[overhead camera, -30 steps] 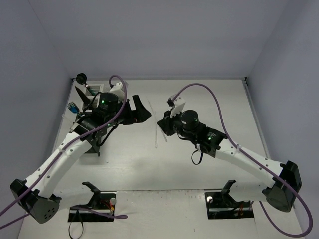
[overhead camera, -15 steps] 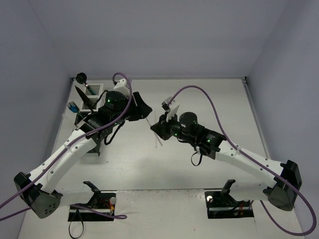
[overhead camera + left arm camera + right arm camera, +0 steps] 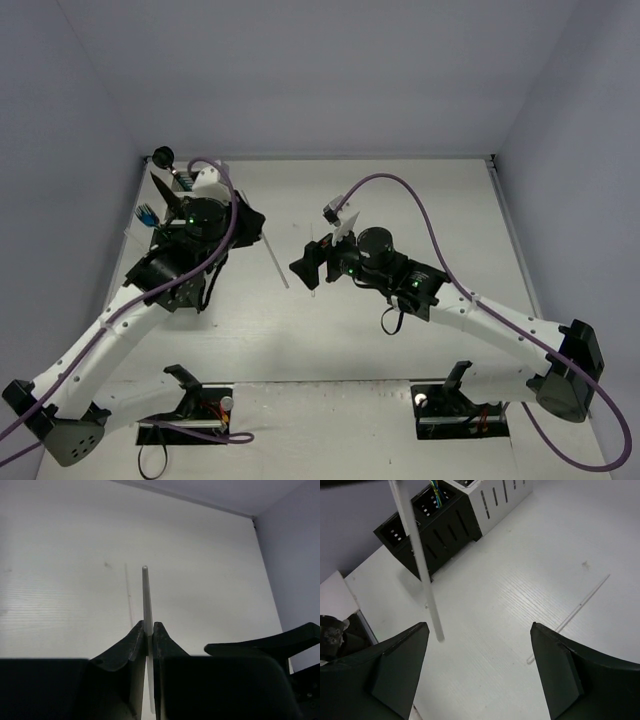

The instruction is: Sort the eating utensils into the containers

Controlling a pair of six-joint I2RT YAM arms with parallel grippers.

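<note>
The matt white counter (image 3: 420, 200) shows a fine ribbed grain in the wrist views. Over the last second my left arm (image 3: 120, 315) has swung back to the left, toward the far-left corner. Meanwhile my right arm (image 3: 490, 320) has reached further left across the middle. I read that as split work: one piece is heading for its container while the next is being lined up.

The containers stand in a row at the far left. The black square slatted plastic caddy is open-topped with slotted walls, and coloured handles poke out of it. Just beside it is a white square slatted caddy (image 3: 495, 502) of the same make. From above, my left arm covers most of the row.

My left hand (image 3: 148, 630) is pinched narrow on a thin pale round-tipped chopstick (image 3: 146, 592), smooth and straight, carried clear of the counter. The stick juts toward the centre, its free end near my right hand, and it is not yet over any caddy.

My right hand (image 3: 479, 630) is spread wide and holds nothing; its dark fingers look blocky and dull. It hovers over a second thin pale chopstick (image 3: 580, 605), which lies flat mid-counter, well apart from the caddies. So slim a stick lying flat will, I judge, be fiddly to pinch.
</note>
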